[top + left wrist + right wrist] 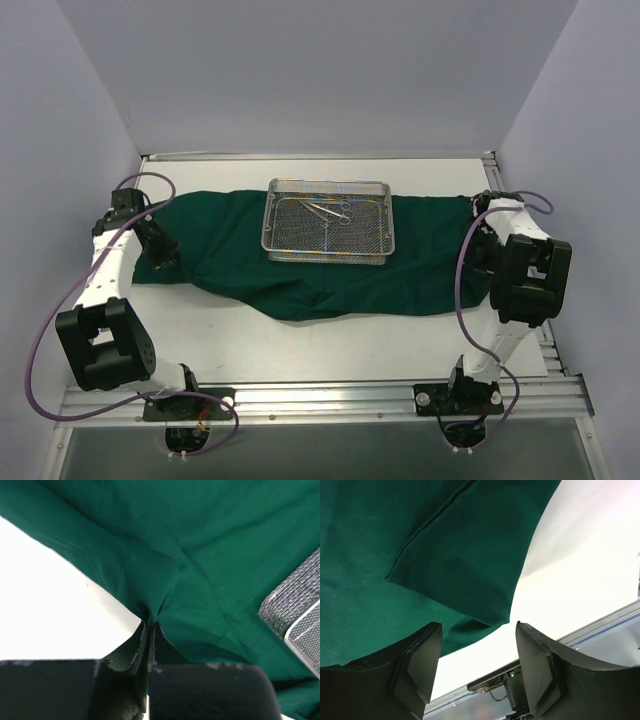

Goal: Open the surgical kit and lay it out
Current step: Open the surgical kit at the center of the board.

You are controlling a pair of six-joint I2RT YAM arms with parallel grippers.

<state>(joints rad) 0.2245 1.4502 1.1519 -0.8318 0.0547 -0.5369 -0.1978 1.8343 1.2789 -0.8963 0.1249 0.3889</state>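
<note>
I'm mid-spread: my left gripper (150, 626) is clenched on the drape's (420, 265) left edge, arm bent low by the table's (350, 345) left edge. My right gripper (477, 630) hangs released over the drape's right corner; next it must pinch there, I judge. The mesh tray (328, 184) with the instruments (328, 210) sits on the drape toward the far edge.

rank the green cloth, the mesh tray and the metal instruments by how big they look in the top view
1. green cloth: by far the largest, spread wide under the tray
2. mesh tray: mid-sized, sitting on the cloth's middle
3. instruments: smallest, slim pieces lying inside the tray
</note>
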